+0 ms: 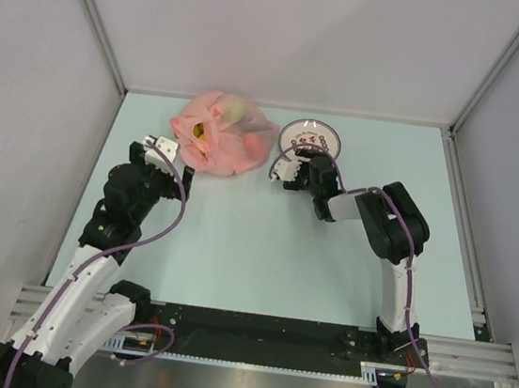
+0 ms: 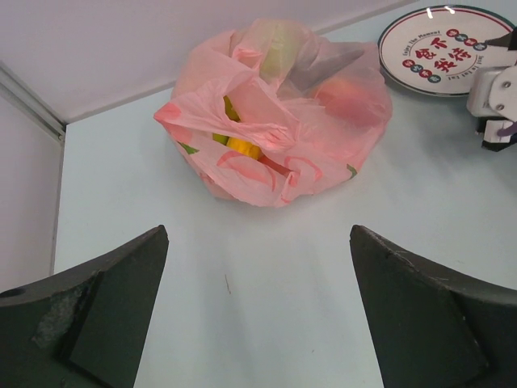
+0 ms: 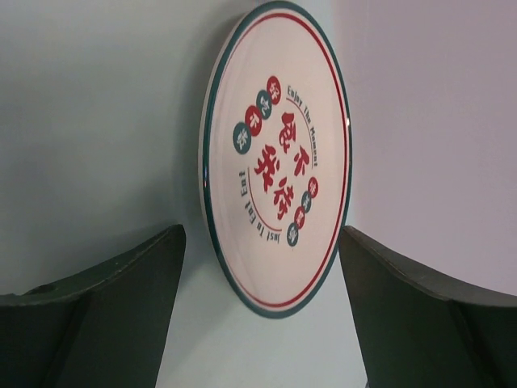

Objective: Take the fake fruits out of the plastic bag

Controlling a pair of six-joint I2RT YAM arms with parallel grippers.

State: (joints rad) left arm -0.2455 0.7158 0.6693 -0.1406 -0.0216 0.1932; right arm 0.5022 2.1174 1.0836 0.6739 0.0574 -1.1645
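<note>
The pink plastic bag [image 1: 221,134] lies bunched at the far left of the table, with the fake fruits inside it. Through the plastic in the left wrist view [image 2: 275,121] I see a yellow fruit [image 2: 241,145], a pale green one [image 2: 279,48] and an orange one [image 2: 347,97]. My left gripper [image 1: 165,149] is open and empty, just short of the bag's near side [image 2: 258,242]. My right gripper [image 1: 286,171] is open and empty, to the right of the bag and close in front of the plate [image 3: 260,234].
A round white plate [image 1: 311,136] with red lettering and a green rim sits at the far middle, right of the bag, with nothing on it [image 3: 279,153]. Grey walls close the table at the back and both sides.
</note>
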